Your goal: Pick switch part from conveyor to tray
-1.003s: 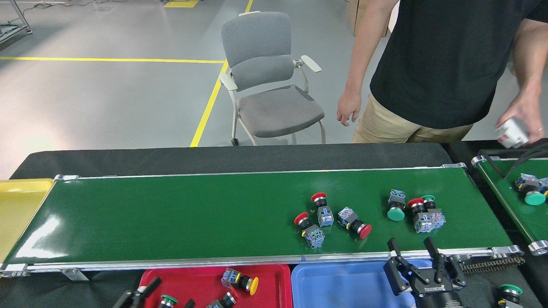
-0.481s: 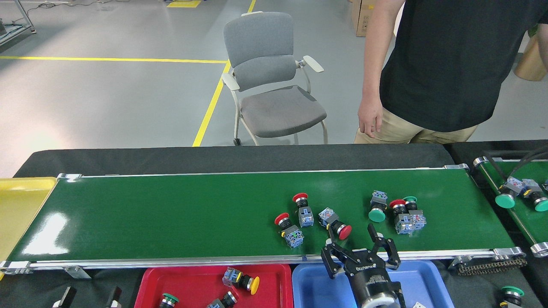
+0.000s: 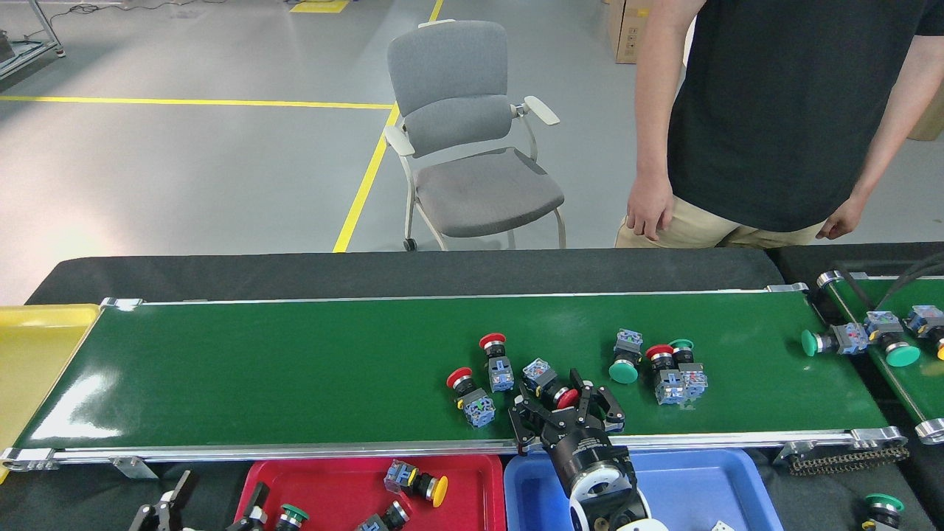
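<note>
The conveyor spans mid-frame; the red tray and blue tray sit bottom centre. My right tool, fingers apart, straddles a red-capped switch part lower centre. Next, I judge: close, lift, carry to a tray.

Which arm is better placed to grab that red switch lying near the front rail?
Right. Its open end effector already brackets the red switch on the conveyor. The left end effector sits low by the red tray, far from it.
</note>
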Controlling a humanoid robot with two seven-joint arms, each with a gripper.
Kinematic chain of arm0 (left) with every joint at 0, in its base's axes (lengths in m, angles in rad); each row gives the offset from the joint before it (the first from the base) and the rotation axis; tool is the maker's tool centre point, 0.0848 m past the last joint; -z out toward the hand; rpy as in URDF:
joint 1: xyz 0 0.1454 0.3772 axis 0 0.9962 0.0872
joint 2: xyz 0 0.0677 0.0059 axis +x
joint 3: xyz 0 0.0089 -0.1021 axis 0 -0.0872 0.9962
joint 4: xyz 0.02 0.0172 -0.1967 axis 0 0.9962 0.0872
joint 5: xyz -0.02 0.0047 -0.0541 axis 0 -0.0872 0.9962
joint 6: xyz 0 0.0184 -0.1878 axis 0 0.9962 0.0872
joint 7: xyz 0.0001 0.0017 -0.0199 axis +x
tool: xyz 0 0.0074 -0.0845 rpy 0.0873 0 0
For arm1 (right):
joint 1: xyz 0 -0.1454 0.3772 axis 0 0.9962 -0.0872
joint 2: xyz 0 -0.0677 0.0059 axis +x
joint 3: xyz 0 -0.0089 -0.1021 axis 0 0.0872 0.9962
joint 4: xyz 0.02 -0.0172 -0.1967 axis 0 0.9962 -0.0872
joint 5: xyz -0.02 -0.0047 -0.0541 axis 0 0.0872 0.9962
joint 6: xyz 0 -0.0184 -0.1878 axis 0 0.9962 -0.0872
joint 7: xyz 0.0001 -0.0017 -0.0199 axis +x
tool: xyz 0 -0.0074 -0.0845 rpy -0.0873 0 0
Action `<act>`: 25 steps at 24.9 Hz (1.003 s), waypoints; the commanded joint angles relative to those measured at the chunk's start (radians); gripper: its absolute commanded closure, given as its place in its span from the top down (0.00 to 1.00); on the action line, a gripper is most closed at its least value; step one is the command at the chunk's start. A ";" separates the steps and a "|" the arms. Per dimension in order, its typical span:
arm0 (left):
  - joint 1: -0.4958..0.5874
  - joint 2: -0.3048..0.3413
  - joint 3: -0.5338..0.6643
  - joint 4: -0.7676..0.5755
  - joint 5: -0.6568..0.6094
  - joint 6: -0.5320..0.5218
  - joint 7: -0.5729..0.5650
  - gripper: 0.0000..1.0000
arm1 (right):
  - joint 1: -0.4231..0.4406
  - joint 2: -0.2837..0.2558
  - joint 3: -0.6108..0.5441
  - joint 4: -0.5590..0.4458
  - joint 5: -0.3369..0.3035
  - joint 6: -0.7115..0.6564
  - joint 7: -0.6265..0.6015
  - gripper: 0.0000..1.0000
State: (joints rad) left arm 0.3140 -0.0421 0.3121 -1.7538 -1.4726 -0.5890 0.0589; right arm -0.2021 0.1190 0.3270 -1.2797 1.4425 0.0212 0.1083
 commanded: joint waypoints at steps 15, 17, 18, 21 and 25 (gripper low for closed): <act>-0.041 0.004 -0.008 -0.009 -0.008 0.011 -0.007 1.00 | 0.351 -0.028 0.070 -0.395 -0.034 -0.501 0.016 0.95; -0.056 -0.007 -0.016 -0.007 -0.048 0.012 -0.007 1.00 | 0.356 -0.032 0.072 -0.395 -0.034 -0.486 0.017 0.95; -0.072 -0.015 -0.044 -0.007 -0.086 0.020 -0.007 1.00 | 0.352 -0.030 0.072 -0.398 -0.034 -0.481 0.017 0.95; -0.095 -0.015 -0.145 -0.006 -0.115 0.104 -0.007 1.00 | 0.345 -0.018 0.064 -0.405 -0.034 -0.472 0.017 0.95; -0.147 -0.005 -0.274 0.031 -0.143 0.225 -0.010 1.00 | 0.285 0.001 0.004 -0.448 -0.036 -0.215 0.007 0.92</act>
State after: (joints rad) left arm 0.1839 -0.0551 0.0589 -1.7264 -1.6087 -0.4213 0.0477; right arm 0.1095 0.1118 0.3503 -1.7065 1.4096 -0.3127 0.1288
